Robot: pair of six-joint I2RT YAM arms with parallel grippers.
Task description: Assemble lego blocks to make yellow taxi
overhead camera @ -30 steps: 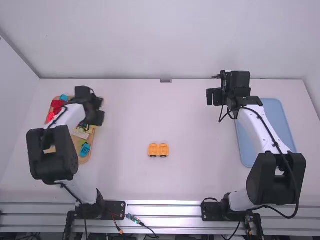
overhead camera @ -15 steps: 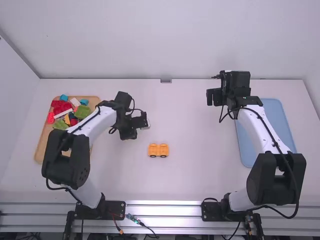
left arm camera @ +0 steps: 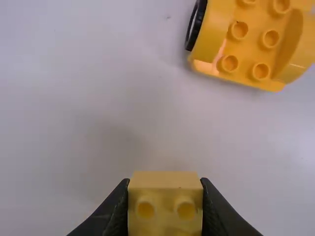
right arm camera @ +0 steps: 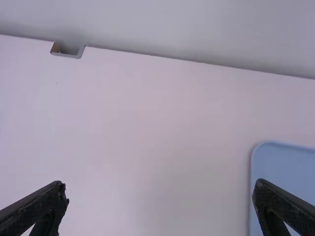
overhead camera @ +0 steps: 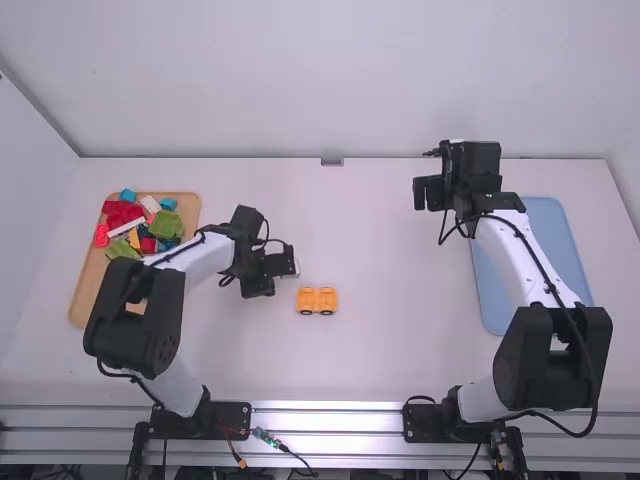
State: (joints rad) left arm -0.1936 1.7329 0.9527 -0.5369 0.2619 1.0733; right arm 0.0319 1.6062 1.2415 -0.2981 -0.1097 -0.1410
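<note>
Left end effector [overhead camera: 276, 271] grips a studded yellow block [left arm camera: 165, 179] near the wheeled base [overhead camera: 317, 300].
The base, smooth yellow plastic with curved fenders and round studs, sits mid-counter [overhead camera: 380, 350], well apart from the near edge and the round-cornered blue tray [overhead camera: 545, 250] at right. A tan tray [overhead camera: 90, 290] heaped with coloured blocks [overhead camera: 122, 214] lies by the left side. The right end effector [overhead camera: 428, 193] is released, fingers spread, toward the far edge.

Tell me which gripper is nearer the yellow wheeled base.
Left. The left gripper, holding a yellow block, is close by on the left of the yellow wheeled base; the right gripper is well off to its right, farther up the table.
</note>
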